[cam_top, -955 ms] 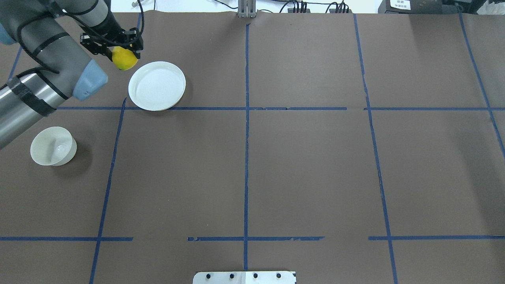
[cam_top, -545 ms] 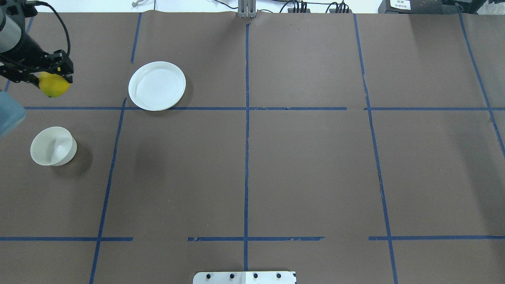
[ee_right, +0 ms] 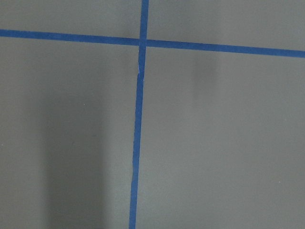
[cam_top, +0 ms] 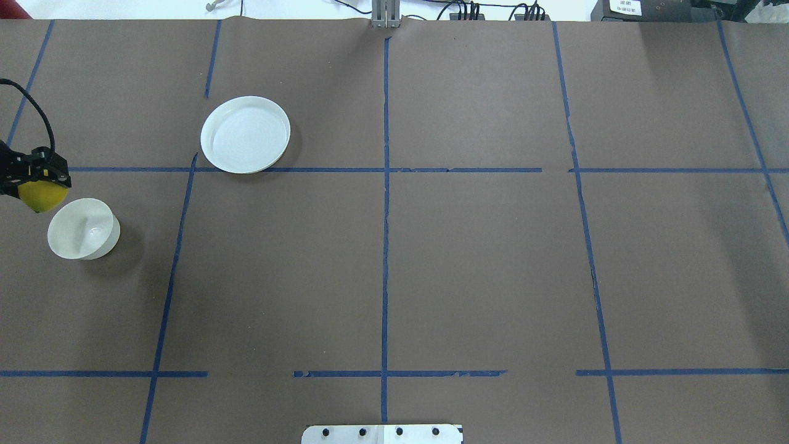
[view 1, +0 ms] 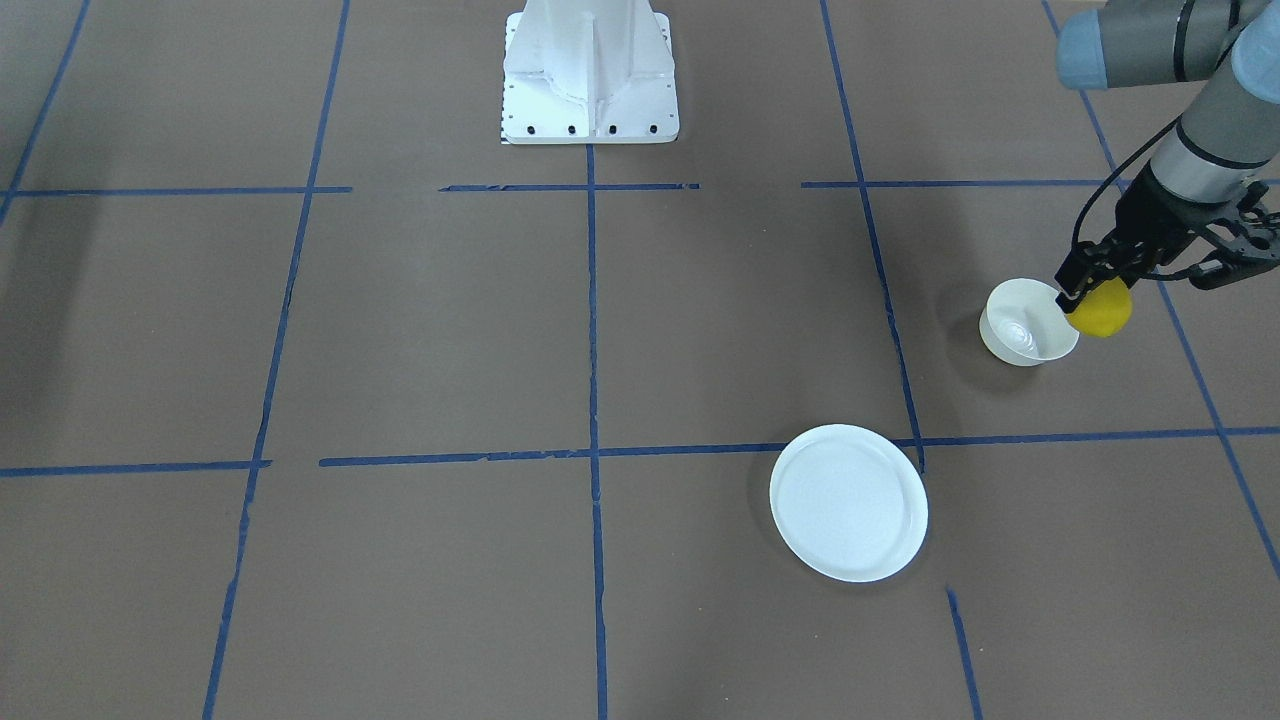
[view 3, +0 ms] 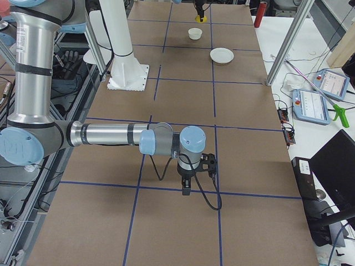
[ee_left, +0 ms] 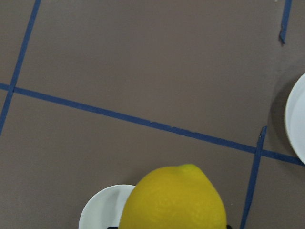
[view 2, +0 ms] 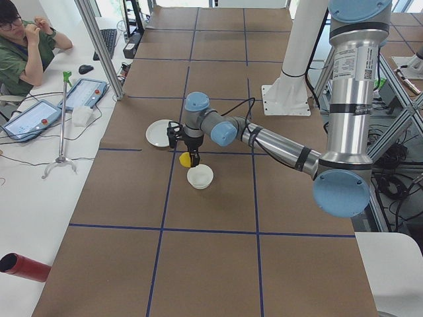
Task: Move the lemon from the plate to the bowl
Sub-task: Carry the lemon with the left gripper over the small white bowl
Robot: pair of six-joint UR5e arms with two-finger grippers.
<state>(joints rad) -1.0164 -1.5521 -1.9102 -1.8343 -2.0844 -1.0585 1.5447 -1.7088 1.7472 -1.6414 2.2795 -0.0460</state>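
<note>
- Spreading under everything, the wide brown paper-covered tabletop (cam_top: 493,259) is ruled into squares by blue tape lines (cam_top: 384,216). Most of its squares lie bare.
- The grey tubular left arm (view 2: 277,142) stretches out low toward the tabletop's left end. In the overhead view only its tip shows, at the left border.
- The grey tubular right arm (view 3: 105,134) hangs over a tape crossing well away from the dishes. It shows only in the exterior right view.
- The flat round white disposable plate (cam_top: 245,134) lies with nothing on it, touching a tape line and well apart from the arm tips.
- The small deep off-white bowl (cam_top: 83,228) stands upright near the left end, with bare paper on every side.
- The small bright yellow oval lemon (view 1: 1100,308) hangs off the tabletop just beside the bowl's rim. The front-facing view shows it overlapping that rim; the overhead view shows it off the far-left side.
- The left wrist view shows the lemon filling the lower middle, with the bowl's edge peeking out beneath it.
- The black two-finger left pincer (view 1: 1097,293) is clamped on the lemon from above.
- The black right pincer (view 3: 187,191) points down; I cannot tell whether it is parted or closed.
</note>
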